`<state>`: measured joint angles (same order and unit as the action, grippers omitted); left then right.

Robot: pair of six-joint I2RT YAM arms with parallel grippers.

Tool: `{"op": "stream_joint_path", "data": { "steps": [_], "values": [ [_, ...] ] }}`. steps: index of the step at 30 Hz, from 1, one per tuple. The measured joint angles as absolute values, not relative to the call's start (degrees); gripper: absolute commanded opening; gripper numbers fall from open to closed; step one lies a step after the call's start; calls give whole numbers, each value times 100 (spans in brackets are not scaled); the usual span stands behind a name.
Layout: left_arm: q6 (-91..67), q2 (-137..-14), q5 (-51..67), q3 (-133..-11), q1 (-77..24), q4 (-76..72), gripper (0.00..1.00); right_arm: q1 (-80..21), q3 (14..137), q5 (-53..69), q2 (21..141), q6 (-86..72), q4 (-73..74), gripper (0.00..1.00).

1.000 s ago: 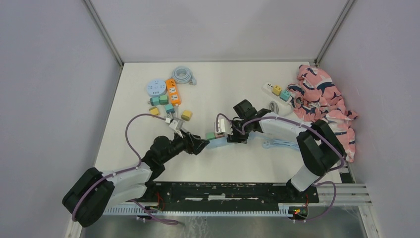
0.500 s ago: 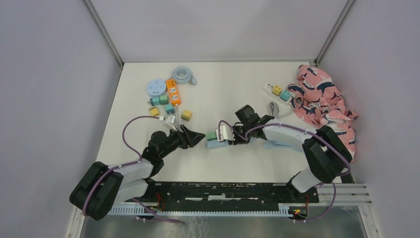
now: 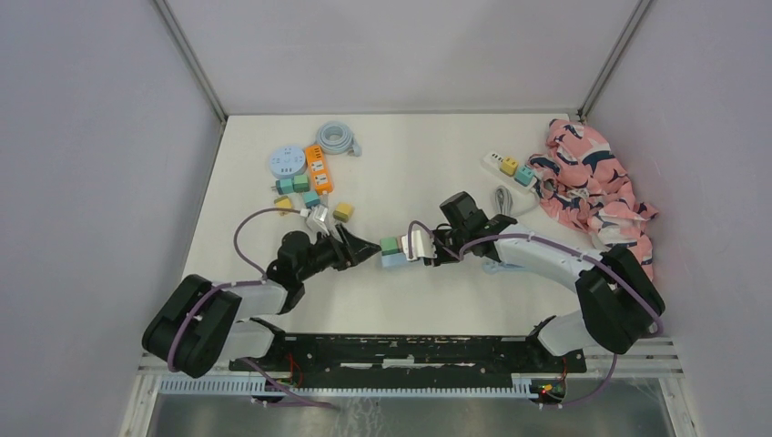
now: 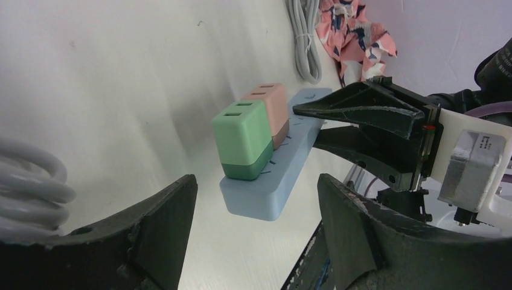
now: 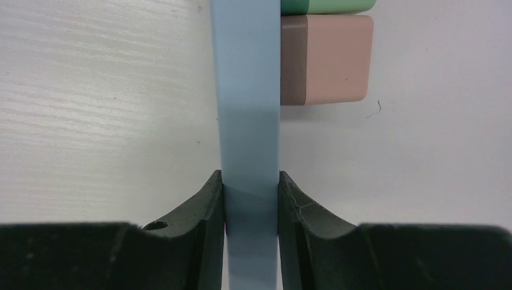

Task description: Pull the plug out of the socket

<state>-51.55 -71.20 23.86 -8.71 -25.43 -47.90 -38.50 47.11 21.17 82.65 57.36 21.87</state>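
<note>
— Whereabouts of the green plug (image 4: pixel 243 139)?
— Seated in the blue power strip (image 4: pixel 265 196), at the end toward the left arm, touching the pink plug (image 4: pixel 270 107) just behind it. Near the middle of the surface (image 3: pixel 410 173).
— And the hold on the strip?
— Pinched by the right fingers (image 5: pixel 208 202) across its thickness, at the end away from the plugs. Shut firmly on it.
— Left fingers (image 4: pixel 163 226)?
— Spread wide, holding nothing, just short of the green plug and lined up either side of it.
— Long axis?
— Running from the right fingers straight toward the left ones, with both plugs standing off the broad face.
— Nearer arm for the pull, then?
— Left, clearly. Probably calls for closing on the green plug's sides, then drawing away from the strip's face, not along its length.
</note>
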Motion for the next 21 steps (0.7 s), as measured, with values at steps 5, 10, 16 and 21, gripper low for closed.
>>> {"op": "stream_joint_path", "data": {
  "steps": [5,10,16,21],
  "values": [
    [-5166,-7922,2921,-1210,-2528,-5177,73,-3861,4700,2191,8191,5795,2193,0],
    [-5288,-8976,3369,-1656,-2504,-5603,60,-3948,4698,2209,8178,5850,2198,0],
    [-5815,-10084,3881,-1903,-2453,-6556,9,-4003,4687,2196,8178,5894,2259,0],
    [-6104,-10514,4195,-1894,-2427,-7360,3,-3990,4674,2198,8178,5889,2338,54]
  ]
}}
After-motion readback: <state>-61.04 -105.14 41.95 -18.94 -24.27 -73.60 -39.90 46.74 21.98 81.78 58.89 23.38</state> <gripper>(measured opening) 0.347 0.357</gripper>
